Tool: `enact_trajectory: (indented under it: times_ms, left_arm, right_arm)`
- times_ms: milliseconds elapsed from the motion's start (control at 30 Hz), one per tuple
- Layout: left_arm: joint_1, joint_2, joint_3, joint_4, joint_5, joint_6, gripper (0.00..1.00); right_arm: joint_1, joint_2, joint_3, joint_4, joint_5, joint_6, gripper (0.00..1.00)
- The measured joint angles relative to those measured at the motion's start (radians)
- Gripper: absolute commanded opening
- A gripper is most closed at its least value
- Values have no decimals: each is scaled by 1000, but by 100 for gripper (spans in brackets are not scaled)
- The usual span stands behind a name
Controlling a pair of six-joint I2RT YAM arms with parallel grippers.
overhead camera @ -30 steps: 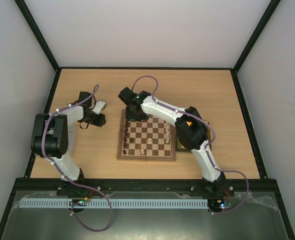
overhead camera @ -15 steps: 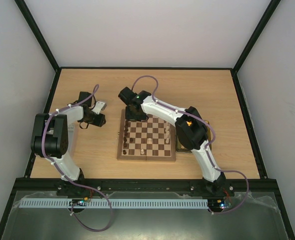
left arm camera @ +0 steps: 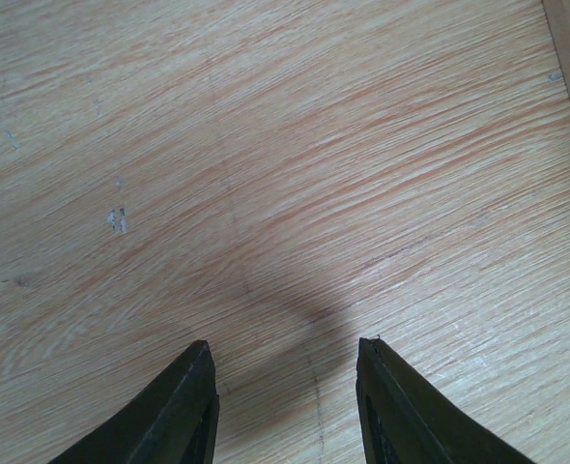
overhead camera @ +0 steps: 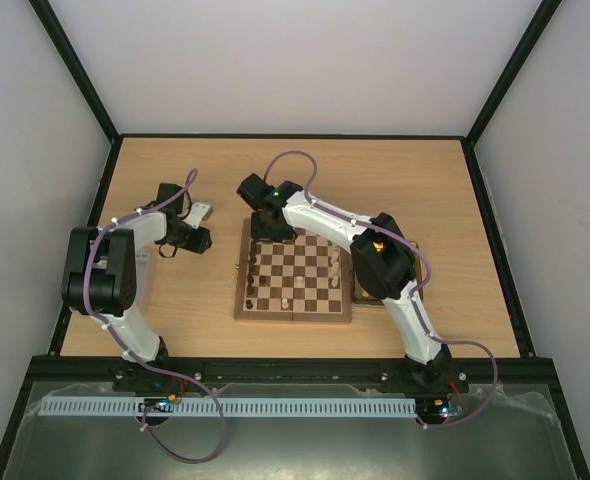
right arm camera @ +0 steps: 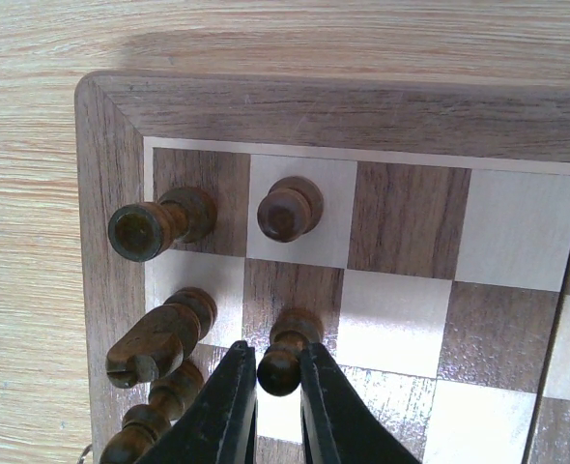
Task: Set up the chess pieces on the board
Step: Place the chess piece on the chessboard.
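On my left, the left gripper (left arm camera: 283,344) hangs over the table (left arm camera: 266,145) with its dark wedge-shaped fingers apart and nothing between them. I see only their tips; the rest is cut off by the bottom edge. The table is pale wood with fine streaky grain and a few small scuffs.

Further right, the board (right arm camera: 362,108) lies flat, a smooth brown rim with a rounded corner around dark and light checks. From overhead, my right arm hides its far left corner. There the right gripper (right arm camera: 277,354) has its fingers around the rounded head of a dark pawn (right arm camera: 290,333), diagonally in from the corner. I can't tell whether its base touches the square.

Other turned dark pieces (right arm camera: 155,227) stand beside it, one cut off at the bottom edge. Pale pieces (overhead camera: 335,268) along the board's right side are too small to identify.
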Motion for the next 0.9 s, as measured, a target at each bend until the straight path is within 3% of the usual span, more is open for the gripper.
enact_trajectory:
  times_ms: [667, 900]
  left_arm:
    - [0, 0, 0, -1, 0, 0, 41]
    - [0, -2, 0, -5, 1, 0, 41]
  right_arm:
    - [-4, -15, -10, 2, 8, 3, 18]
    - [-35, -266, -241, 14, 47, 13, 18]
